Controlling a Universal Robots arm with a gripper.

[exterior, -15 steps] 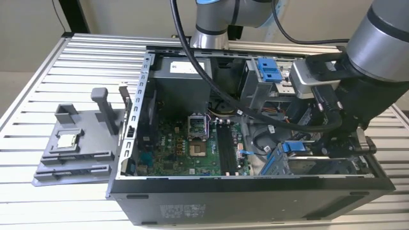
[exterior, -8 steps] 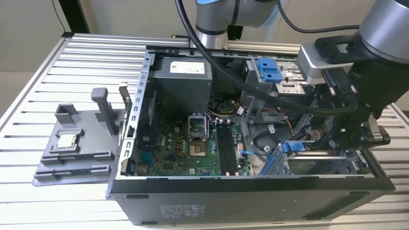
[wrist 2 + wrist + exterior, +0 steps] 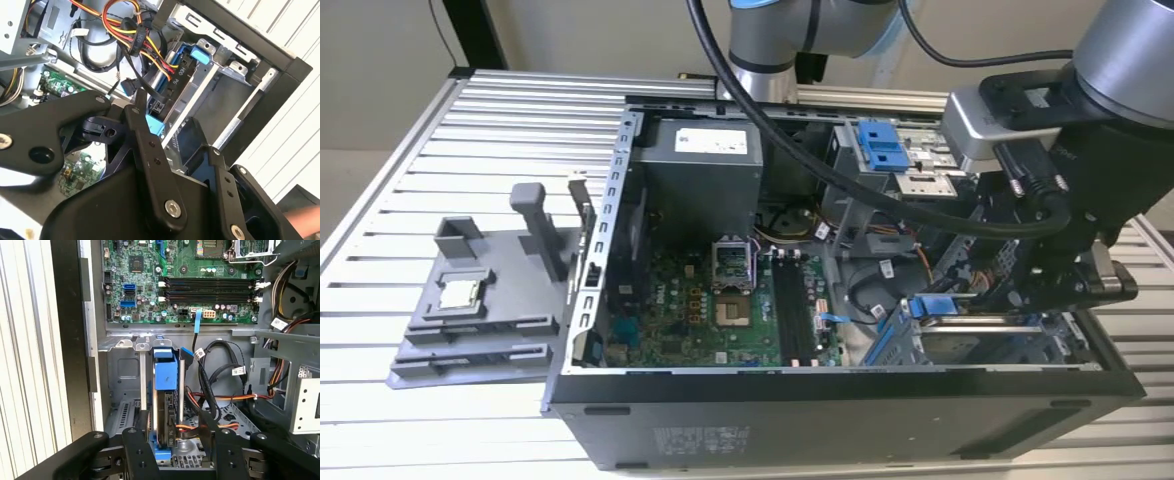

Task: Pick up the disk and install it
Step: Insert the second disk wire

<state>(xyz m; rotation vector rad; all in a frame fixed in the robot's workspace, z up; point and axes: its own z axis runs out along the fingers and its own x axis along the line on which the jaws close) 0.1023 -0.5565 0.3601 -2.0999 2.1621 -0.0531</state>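
Black gripper [image 3: 170,440] fingers straddle the disk [image 3: 165,395], standing on edge in the computer case [image 3: 854,400], not clamped.

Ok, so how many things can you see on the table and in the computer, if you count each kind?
Robot arm: 1
Open computer case: 1
Disk, standing on edge in the case's bay: 1
Bright-blue latch pieces: 2
Grey stand beside the case: 1
Small square chip on the stand: 1
Total: 7
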